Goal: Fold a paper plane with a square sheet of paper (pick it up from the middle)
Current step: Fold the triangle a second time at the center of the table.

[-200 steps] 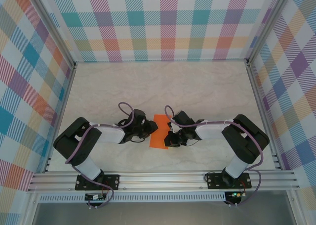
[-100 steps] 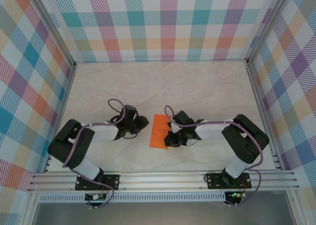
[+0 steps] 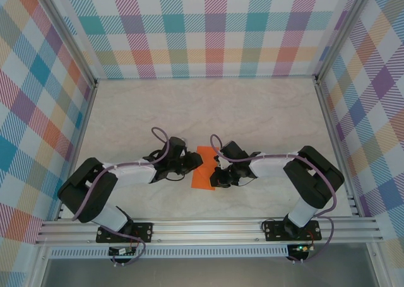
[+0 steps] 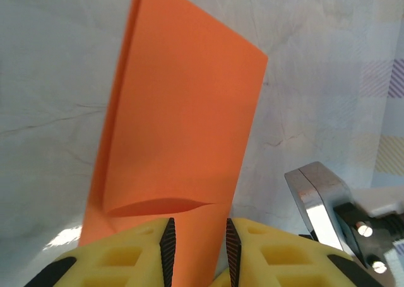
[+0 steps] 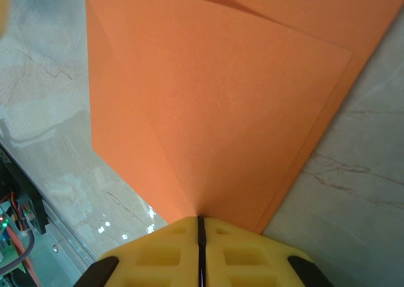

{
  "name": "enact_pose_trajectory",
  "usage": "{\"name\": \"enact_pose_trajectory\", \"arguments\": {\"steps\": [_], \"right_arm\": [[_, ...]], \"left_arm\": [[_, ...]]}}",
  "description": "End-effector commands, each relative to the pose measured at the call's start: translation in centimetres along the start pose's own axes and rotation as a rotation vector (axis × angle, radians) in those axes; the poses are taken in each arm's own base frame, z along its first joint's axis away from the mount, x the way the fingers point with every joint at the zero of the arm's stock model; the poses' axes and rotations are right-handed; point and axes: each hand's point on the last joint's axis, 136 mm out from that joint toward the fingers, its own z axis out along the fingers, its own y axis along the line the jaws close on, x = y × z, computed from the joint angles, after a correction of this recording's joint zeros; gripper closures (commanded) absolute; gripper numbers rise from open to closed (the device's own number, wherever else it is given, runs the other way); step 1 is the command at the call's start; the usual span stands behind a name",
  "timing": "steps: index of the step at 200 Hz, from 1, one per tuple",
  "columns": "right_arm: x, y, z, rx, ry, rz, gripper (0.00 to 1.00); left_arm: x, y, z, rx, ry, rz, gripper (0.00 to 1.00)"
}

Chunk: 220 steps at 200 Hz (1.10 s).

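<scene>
Pinching the folded paper [image 4: 183, 123] near the middle of the table [image 3: 265, 117], my right fingers [image 5: 199, 227] are shut on its edge. Left fingers [image 3: 189, 165] stand slightly apart at its left edge, seemingly not gripping. Mid-fold, I judge; the next crease needs pressing flat.

Top camera overhead — wrist cameras close, sharing paper [image 4: 183, 129], apparently.
</scene>
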Motion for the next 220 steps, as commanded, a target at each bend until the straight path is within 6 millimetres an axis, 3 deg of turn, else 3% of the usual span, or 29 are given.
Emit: {"name": "enact_pose_trajectory", "arguments": {"steps": [1,23,61,96,127,185,220], "right_arm": [[1.5,-2.4,0.1,0.11,0.046,0.047,0.91],[1.4,-2.2,0.1,0.107,0.045,0.041,0.91],[0.9,-0.9,-0.5,0.073,0.032,0.033,0.9],[-1.0,2.2,-1.4,-0.008,-0.007,0.001,0.88],[-2.4,3.9,-0.6,-0.072,-0.007,0.003,0.88],[-3.6,3.7,1.6,-0.076,0.006,0.056,0.89],[-2.1,0.4,2.3,0.044,0.04,0.112,0.89]], "left_arm": [[0.7,-0.8,1.8,0.034,0.05,0.019,0.7],[1.0,1.1,3.2,-0.036,0.066,0.016,0.73],[1.5,4.2,3.1,-0.133,0.057,0.011,0.74],[1.8,4.8,3.0,-0.15,0.058,0.015,0.74],[1.6,4.7,3.1,-0.15,0.055,0.012,0.74],[1.5,4.6,3.3,-0.149,0.05,0.006,0.75],[1.6,4.9,3.3,-0.158,0.05,0.001,0.75]]}}
